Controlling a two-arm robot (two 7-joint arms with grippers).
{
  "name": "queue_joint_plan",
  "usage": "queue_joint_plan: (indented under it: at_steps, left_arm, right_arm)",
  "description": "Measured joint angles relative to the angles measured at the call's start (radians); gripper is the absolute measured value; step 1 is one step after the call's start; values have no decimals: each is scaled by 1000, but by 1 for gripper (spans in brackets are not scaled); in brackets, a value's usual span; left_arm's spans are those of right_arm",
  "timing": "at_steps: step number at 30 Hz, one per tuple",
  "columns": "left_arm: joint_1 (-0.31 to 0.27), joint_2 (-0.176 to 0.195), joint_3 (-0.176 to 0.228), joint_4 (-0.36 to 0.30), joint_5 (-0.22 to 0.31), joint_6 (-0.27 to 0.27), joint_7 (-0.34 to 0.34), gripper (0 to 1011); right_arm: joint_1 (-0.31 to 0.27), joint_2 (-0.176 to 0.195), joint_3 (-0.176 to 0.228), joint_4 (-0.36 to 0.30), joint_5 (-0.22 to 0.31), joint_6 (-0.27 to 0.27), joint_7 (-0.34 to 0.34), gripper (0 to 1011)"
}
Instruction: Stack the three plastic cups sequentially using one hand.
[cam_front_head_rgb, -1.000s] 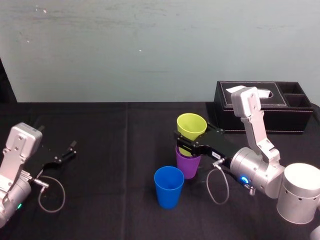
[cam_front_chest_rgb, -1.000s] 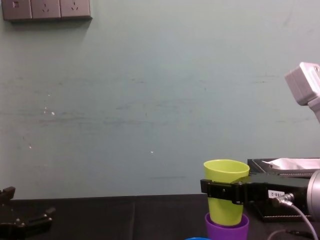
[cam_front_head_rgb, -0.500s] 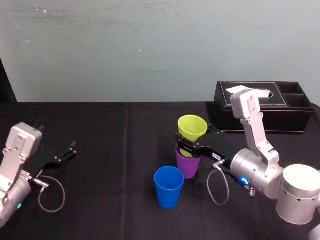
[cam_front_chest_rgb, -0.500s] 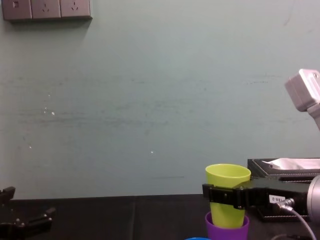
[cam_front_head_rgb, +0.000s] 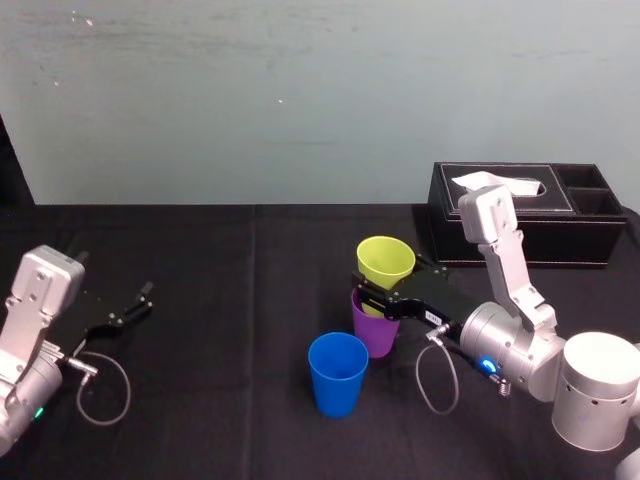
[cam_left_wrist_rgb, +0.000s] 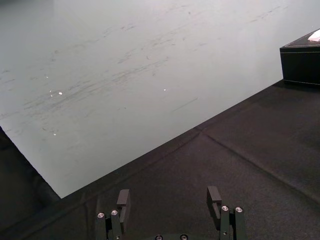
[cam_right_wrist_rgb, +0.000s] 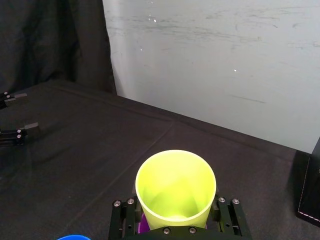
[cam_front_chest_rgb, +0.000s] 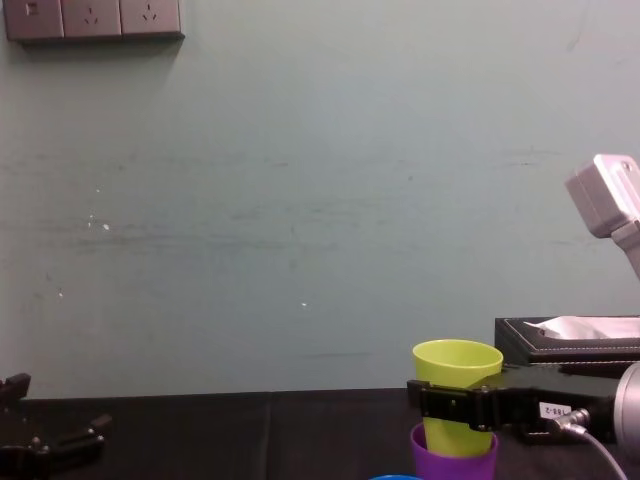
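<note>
My right gripper (cam_front_head_rgb: 374, 291) is shut on the yellow-green cup (cam_front_head_rgb: 385, 260), its fingers on either side of the cup's wall (cam_right_wrist_rgb: 175, 190). The cup stands upright with its lower part inside the purple cup (cam_front_head_rgb: 376, 331), which rests on the black table. In the chest view the yellow-green cup (cam_front_chest_rgb: 457, 366) sticks well out of the purple cup (cam_front_chest_rgb: 455, 465). The blue cup (cam_front_head_rgb: 337, 372) stands alone, upright, just in front and to the left of the pair. My left gripper (cam_front_head_rgb: 133, 302) is parked open at the far left, low over the table (cam_left_wrist_rgb: 170, 200).
A black tissue box (cam_front_head_rgb: 520, 215) sits at the back right, behind the right arm. The black tablecloth (cam_front_head_rgb: 220, 330) between the left gripper and the blue cup is bare. A cable loops beside the left arm (cam_front_head_rgb: 100, 390).
The right gripper has lowered the yellow-green cup farther down into the purple cup. The blue cup and the left arm have not moved.
</note>
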Motion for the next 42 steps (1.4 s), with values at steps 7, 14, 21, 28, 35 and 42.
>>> queue_joint_plan:
  at_steps: [7,14,21,28,35,42]
  left_arm:
    - [0,0,0,0,0,0,0,1000]
    - [0,0,0,0,0,0,0,1000]
    - [0,0,0,0,0,0,0,1000]
    - [0,0,0,0,0,0,0,1000]
    - [0,0,0,0,0,0,0,1000]
    - [0,0,0,0,0,0,0,1000]
  right_arm:
    - [0,0,0,-2,0,0,0,744]
    - [-1,0,1,-3,1,0,0,824]
    - [-1,0,1,-4,2,0,0,983]
    - [-1,0,1,-4,2,1,-1,1000]
    - [-1,0,1,-4,2,1,-1,1000]
    - [-25,20,20,-61,5,-8,-1,1000]
